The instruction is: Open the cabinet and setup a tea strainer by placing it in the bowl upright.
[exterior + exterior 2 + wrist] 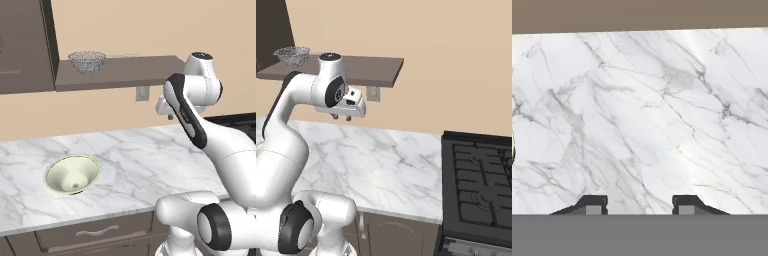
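The tea strainer (pixel 87 61) (pixel 292 55), a small see-through mesh basket, sits upright on the brown shelf of the cabinet (pixel 120 72) (pixel 371 70). A dark cabinet door (pixel 25 45) stands to the shelf's left. The pale cream-green bowl (pixel 72 173) rests on the marble counter (pixel 140 160) at the front left; a sliver of its rim (pixel 513 147) shows in the hand view. My gripper (pixel 170 117) (pixel 341 118) (pixel 640 205) hangs below the shelf's right end, above the counter and pointing down. It is open with nothing between its fingers, well right of both strainer and bowl.
A black stove (pixel 476 185) (pixel 235 120) adjoins the counter on the right. A wall outlet (pixel 142 93) (pixel 373 93) sits under the shelf. A drawer with a handle (pixel 95 231) lies below the counter's front edge.
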You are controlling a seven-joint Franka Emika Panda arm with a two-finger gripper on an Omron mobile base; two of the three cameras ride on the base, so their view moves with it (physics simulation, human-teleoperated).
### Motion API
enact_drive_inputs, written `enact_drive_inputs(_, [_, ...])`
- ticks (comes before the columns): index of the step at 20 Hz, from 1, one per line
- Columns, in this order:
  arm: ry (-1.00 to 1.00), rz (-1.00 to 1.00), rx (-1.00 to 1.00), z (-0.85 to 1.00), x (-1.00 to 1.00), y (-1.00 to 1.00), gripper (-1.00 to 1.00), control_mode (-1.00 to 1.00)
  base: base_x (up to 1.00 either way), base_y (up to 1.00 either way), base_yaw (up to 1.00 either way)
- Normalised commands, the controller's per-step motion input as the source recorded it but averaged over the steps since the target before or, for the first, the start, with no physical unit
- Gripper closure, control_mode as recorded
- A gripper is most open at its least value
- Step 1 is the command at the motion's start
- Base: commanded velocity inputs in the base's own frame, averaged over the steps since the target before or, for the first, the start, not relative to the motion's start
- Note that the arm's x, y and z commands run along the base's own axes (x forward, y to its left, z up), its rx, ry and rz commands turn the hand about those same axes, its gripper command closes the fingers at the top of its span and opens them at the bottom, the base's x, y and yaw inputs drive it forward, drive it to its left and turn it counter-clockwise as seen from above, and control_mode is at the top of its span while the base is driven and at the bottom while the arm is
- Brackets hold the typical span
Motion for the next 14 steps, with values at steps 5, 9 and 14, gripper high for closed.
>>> enact_drive_inputs(5, [-0.18,0.05,-0.08,0.06,-0.03,0.13,-1.0,-1.0,0.0,0.0,0.0])
enact_drive_inputs(9, [-0.19,0.03,-0.14,0.5,-0.2,0.13,-1.0,-1.0,0.0,0.0,0.0])
enact_drive_inputs(14, [-0.17,0.0,-0.15,0.73,-0.29,0.24,-1.0,-1.0,0.0,0.0,0.0])
